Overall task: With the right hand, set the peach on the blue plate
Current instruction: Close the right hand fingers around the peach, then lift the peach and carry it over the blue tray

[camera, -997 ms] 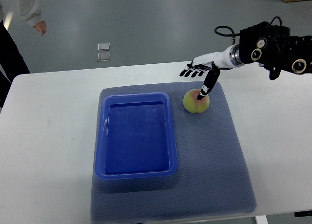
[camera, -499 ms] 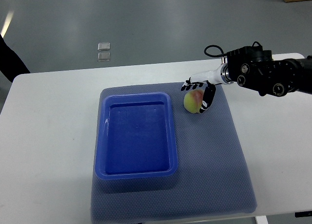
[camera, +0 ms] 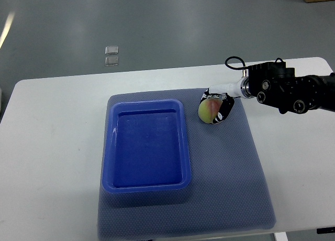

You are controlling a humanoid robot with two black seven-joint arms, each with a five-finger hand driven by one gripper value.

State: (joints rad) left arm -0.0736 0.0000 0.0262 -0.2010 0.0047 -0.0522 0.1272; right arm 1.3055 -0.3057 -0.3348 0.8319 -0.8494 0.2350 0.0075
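— So, where is the round yellow-and-pink peach (camera: 208, 109) right now?

— It sits on the grey bumpy mat (camera: 230, 167), just beside the top right corner of the deep blue plastic plate (camera: 147, 186). It is not on the plate yet.

— What is the robot's right hand (camera: 219, 106) doing?

— Its black and white fingers (camera: 225, 109) are wrapped around the peach. They look closed on it. I cannot tell if the peach is off the mat.

— Is the job nearly done?

— No, I think it is only at the start. The grab looks done. The lift, the move over to the plate and the letting go are all left.

— And the other hand?

— I cannot see it. Only the white table (camera: 52, 146) shows there.
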